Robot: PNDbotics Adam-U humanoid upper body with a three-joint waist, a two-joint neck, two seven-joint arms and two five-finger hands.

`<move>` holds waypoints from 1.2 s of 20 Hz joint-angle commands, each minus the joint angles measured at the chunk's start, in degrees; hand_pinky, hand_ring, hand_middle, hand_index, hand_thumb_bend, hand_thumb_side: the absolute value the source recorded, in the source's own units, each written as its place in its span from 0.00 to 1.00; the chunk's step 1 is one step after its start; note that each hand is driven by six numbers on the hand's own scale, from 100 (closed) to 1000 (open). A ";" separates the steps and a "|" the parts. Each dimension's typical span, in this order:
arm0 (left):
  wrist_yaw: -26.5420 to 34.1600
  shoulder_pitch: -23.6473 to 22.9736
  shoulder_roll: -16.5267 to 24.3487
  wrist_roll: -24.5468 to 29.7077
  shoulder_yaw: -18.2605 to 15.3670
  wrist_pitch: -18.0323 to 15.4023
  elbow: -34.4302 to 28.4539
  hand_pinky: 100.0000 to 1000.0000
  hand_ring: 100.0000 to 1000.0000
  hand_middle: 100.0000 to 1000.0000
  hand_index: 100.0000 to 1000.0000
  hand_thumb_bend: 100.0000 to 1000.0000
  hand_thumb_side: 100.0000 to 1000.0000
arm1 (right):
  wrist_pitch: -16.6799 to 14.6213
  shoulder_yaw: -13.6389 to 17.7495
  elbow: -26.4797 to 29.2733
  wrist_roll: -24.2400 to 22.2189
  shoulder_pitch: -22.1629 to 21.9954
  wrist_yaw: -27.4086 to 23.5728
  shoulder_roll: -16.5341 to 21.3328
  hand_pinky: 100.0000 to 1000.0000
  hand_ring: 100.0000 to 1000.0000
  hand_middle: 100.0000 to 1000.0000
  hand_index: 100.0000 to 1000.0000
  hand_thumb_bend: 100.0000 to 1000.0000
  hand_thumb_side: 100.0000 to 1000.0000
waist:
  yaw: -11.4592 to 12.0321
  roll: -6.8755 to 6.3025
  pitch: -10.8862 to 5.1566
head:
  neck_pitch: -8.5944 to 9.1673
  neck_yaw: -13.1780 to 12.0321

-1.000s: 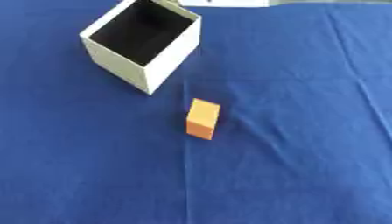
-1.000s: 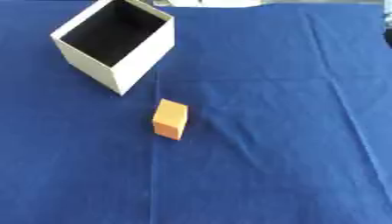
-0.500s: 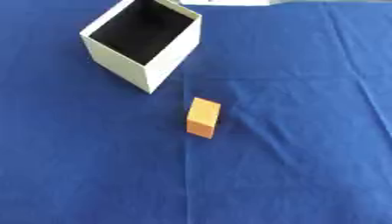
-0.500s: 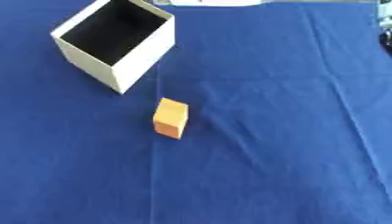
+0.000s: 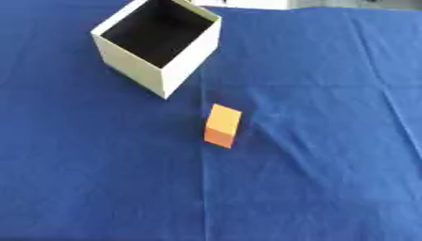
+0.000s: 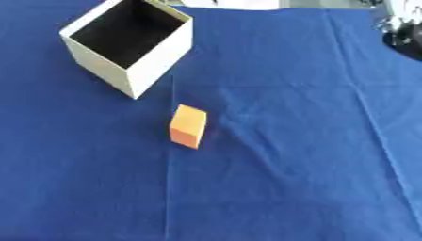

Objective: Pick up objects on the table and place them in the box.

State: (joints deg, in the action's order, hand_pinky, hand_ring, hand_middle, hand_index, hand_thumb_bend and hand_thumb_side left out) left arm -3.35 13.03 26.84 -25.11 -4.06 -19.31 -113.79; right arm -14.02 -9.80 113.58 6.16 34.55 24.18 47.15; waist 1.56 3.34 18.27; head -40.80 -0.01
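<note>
An orange block (image 5: 223,125) lies on the blue cloth near the middle, just below the box's near corner. The open white box (image 5: 159,43) with a dark inside stands at the upper left, turned corner-on. A black and silver part of my right hand or arm (image 6: 401,29) shows at the upper right edge of the right eye view only, far from the block. My left hand shows in neither view.
The blue cloth (image 5: 313,179) covers the whole table, with creases running down its middle and right side. A pale strip (image 5: 247,4) shows past the far edge.
The black and silver part at the upper right edge has come further into the right eye view. The block and the box have not moved.
</note>
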 commanded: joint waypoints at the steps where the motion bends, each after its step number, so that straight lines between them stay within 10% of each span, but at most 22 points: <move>1: -0.16 0.36 1.81 0.48 0.14 -0.04 -0.80 0.44 0.49 0.58 0.68 0.14 0.68 | -0.17 -3.50 0.89 -2.54 2.40 2.80 5.97 0.84 0.83 0.78 0.81 0.00 0.93 | 0.22 -0.05 -1.18 | -0.25 0.45; 11: 0.97 1.44 1.59 1.95 1.22 -0.08 -0.80 0.44 0.49 0.58 0.68 0.14 0.68 | -1.76 -16.86 1.01 -10.76 8.36 2.67 18.39 0.84 0.86 0.81 0.81 0.00 0.91 | 2.19 -0.33 -0.95 | 0.52 2.69; 18: 1.42 1.25 1.46 2.53 1.35 0.05 -0.80 0.44 0.49 0.58 0.68 0.14 0.68 | 3.62 -24.34 0.77 -16.93 14.86 -2.04 15.24 0.85 0.88 0.84 0.87 0.00 0.86 | 2.08 -0.54 -0.98 | 0.54 2.53; 24: 1.63 1.20 1.42 2.80 1.50 0.16 -0.80 0.44 0.49 0.58 0.68 0.13 0.68 | 9.02 -29.98 -0.92 -22.33 19.57 -4.90 11.18 0.88 0.92 0.89 0.95 0.19 0.44 | 2.05 -0.59 -0.96 | 0.41 2.53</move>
State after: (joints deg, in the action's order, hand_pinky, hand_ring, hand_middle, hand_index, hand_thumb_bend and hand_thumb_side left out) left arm -2.03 14.01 26.85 -22.63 -2.46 -19.08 -113.79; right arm -5.94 -39.32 112.91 -15.16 53.09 20.34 58.13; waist 3.61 2.95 18.29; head -40.71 2.50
